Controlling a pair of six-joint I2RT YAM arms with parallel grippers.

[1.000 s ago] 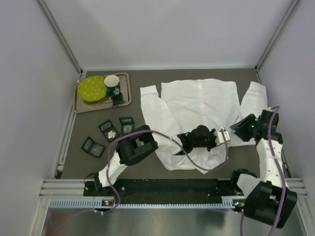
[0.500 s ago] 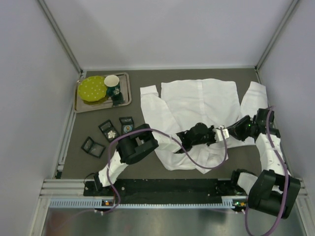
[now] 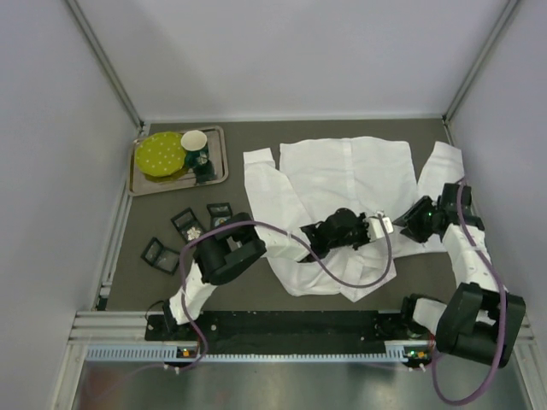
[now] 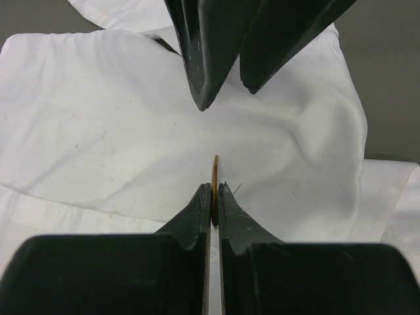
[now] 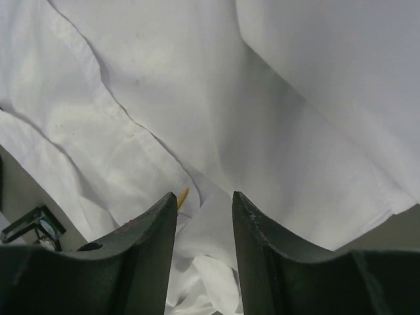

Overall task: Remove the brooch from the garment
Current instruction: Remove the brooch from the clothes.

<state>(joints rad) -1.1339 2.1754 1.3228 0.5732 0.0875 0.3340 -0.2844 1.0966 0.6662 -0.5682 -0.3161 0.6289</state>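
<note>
L arm reaches from its base at the near edge across to the right, over the lower front of the garment (image 3: 342,175). L gripper (image 4: 214,194): fingers pressed together, pinching the brooch (image 4: 214,168), a thin gold-coloured disc seen edge-on, sticking out from btwn the tips. The brooch sits just over creased white cloth, roughly mid-shirt toward its R side. Can't tell whether it's pinned or free.

R arm comes in from the right. R gripper (image 4: 226,97) faces the L one tip-to-tip, just beyond the brooch and apart from it. Its jaws are spread partway w/ only cloth showing in the gap. In the R wrist view a small yellow sliver of the brooch shows just beside the finger (image 5: 147,243) on that view's left, w/ folds of cloth all round.

The garment lies spread on the dark table (image 3: 248,137), centre-right, a sleeve down each side.

Left of it, three small black cases (image 3: 188,225), lids open. Far L corner: metal tray (image 3: 137,190) w/ a green plate (image 3: 161,154) and a cup (image 3: 195,142).
</note>
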